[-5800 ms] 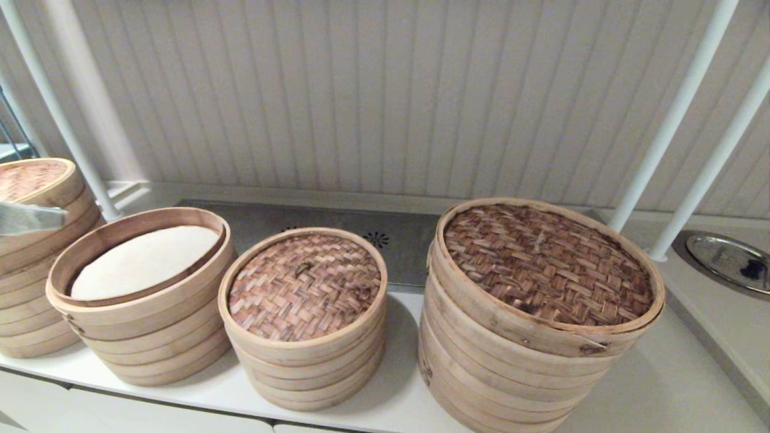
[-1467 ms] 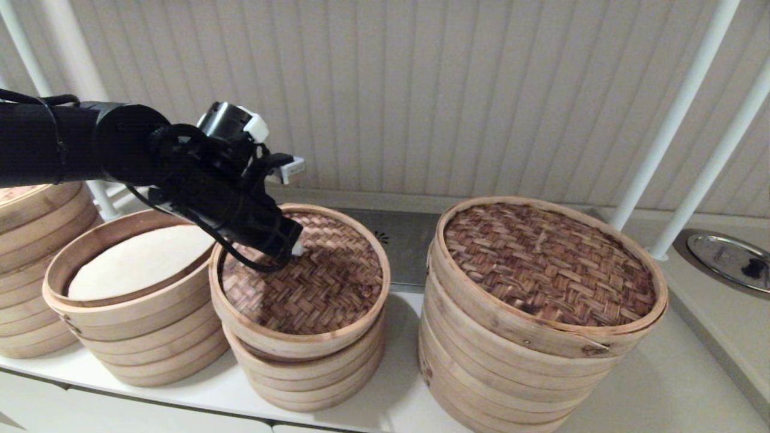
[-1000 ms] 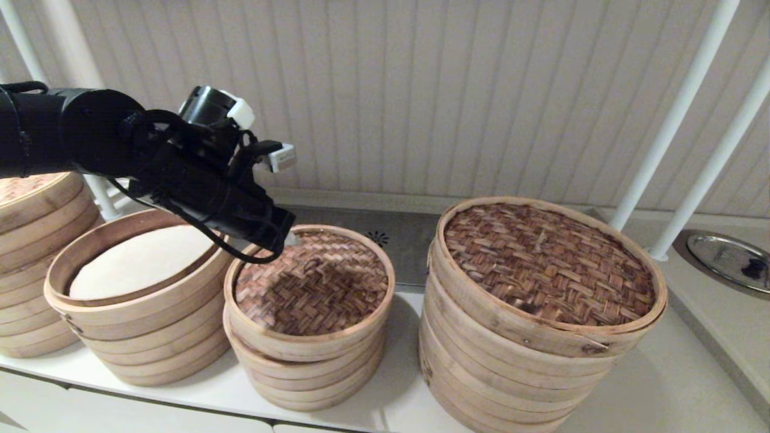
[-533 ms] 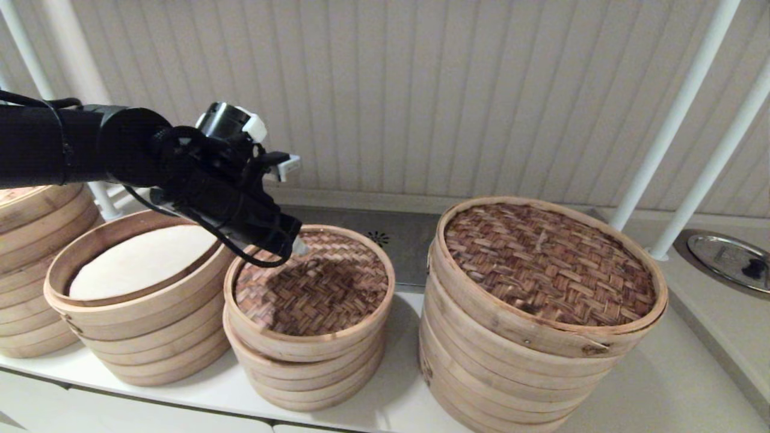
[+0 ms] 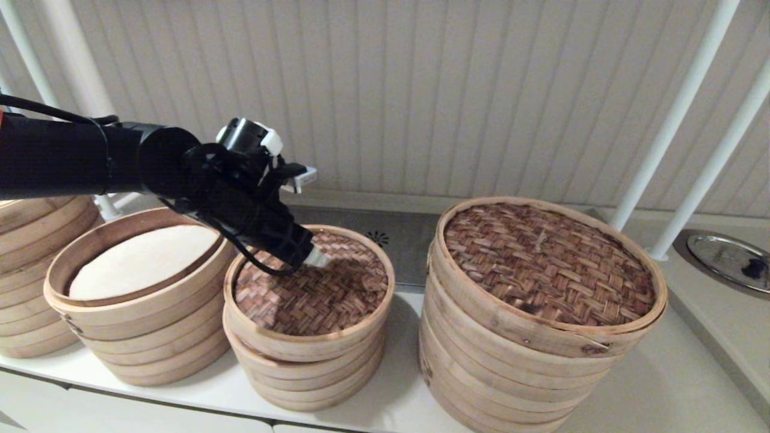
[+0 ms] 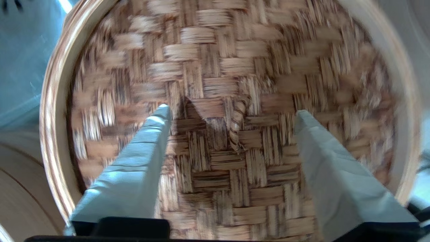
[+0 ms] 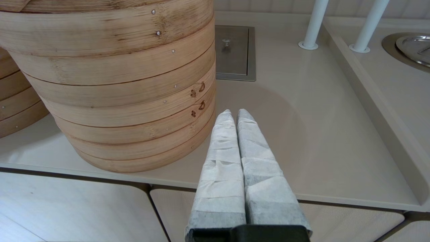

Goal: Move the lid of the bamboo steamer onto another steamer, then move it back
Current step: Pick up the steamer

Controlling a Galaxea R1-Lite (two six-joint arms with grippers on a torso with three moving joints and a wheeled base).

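pale grey wrapped fingers [image 6: 141, 161] of the left gripper [image 5: 313, 257] stand wide apart just above the bamboo steamer lid [image 5: 313, 288], one on each side of its small twisted loop handle [image 6: 238, 126], holding nothing. the black left arm [image 5: 90, 165] reaches in from nine o'clock in the head view, ending over the lid's eleven o'clock part.

the lid is round, with a tan-pink herringbone weave inside a smooth pale wood rim. it sits slightly askew on the middle stack of bamboo rings [image 5: 307, 376], its rim overhanging toward three o'clock.

at nine o'clock of that stack, just beside it, stands another steamer [image 5: 141, 325], uncovered, a flat white liner [image 5: 141, 260] resting inside its pale ring. further toward nine o'clock a further bamboo stack [image 5: 36, 276] shows partly at the edge.

at three o'clock stands the widest stack [image 5: 529, 373], topped by a coarse, darker brown woven lid [image 5: 544, 261] in a thick rim. all rest on a smooth white counter [image 5: 649, 385], backed by a ribbed pale wall [image 5: 421, 90] with two slanted white poles [image 5: 674, 114]. a round metal dish [image 5: 731, 260] lies at the far three o'clock edge.

the right gripper [image 7: 233, 114] hangs low by the counter's front edge, beside the widest stack, its wrapped fingers pressed together on nothing.
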